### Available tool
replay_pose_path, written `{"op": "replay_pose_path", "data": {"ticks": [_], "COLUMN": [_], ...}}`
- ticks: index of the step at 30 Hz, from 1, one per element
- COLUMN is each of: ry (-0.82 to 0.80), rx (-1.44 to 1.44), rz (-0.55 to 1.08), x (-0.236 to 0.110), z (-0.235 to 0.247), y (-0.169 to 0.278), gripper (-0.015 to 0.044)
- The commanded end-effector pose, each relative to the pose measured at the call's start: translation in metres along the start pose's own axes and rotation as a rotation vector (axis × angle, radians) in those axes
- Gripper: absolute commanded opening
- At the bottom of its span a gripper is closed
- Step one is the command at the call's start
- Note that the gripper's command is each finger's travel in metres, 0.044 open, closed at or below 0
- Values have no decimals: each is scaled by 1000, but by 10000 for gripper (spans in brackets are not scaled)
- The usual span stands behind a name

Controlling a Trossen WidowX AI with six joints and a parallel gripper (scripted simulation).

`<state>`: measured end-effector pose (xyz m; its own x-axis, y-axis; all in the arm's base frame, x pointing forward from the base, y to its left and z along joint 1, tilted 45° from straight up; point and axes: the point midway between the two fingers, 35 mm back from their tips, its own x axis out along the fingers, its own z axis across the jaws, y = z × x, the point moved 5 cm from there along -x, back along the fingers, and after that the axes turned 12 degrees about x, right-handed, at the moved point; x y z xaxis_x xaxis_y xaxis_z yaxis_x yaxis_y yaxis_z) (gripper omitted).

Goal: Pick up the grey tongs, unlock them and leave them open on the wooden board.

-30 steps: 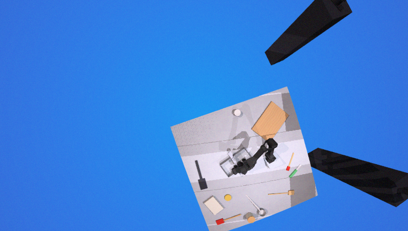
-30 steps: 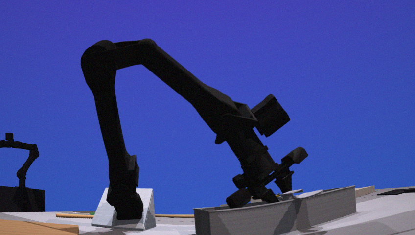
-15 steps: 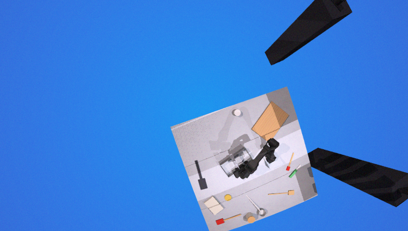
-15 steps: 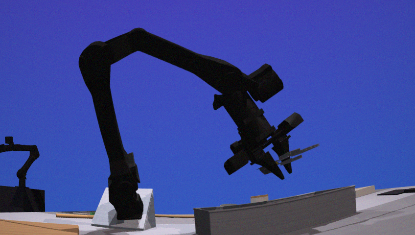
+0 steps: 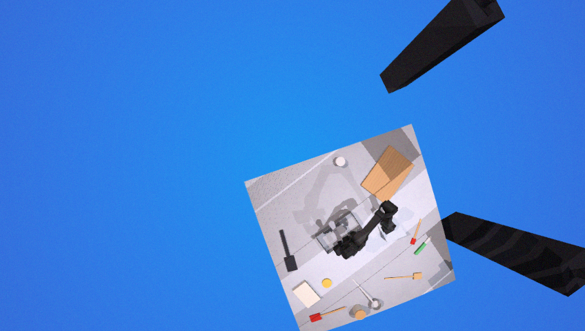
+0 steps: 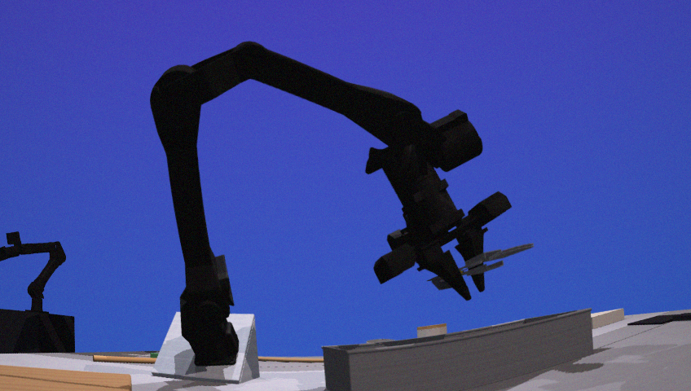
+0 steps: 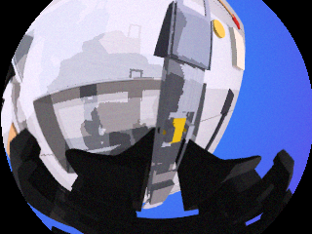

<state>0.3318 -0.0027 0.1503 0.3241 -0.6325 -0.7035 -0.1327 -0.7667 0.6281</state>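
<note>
The grey tongs (image 6: 513, 249) (image 7: 187, 39) hang above the roasting tin, nearly level, with the right end slightly higher in the exterior view. The wrist view shows a wide grey plate at one end and a yellow part between my fingers. My gripper (image 6: 474, 293) (image 7: 164, 133) is shut on the tongs, gripping across them. The tin (image 6: 455, 361) (image 7: 54, 122) stands below, with a gap between it and the fingertips. The wooden board (image 5: 379, 169) (image 6: 63, 381) lies beyond the arm's base. The arm hides the tongs in the top view, and their lock state cannot be told.
A white cylinder (image 5: 339, 161) stands left of the board in the top view. A black spatula (image 5: 290, 263), a cream block (image 5: 305, 293) and a yellow disc (image 5: 326, 283) lie outside the tin. A ladle (image 5: 374, 303) and a green-handled tool (image 5: 419, 247) lie elsewhere on the table.
</note>
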Motion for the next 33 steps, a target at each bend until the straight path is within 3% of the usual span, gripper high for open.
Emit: {"op": "replay_pose_path", "data": {"ticks": [1,33], "ry": [-41,-403], "rx": [13,18], "rz": [2,99], "x": [0,2], "z": [-5,-19], "y": [0,4], "gripper": [-150,-150]}}
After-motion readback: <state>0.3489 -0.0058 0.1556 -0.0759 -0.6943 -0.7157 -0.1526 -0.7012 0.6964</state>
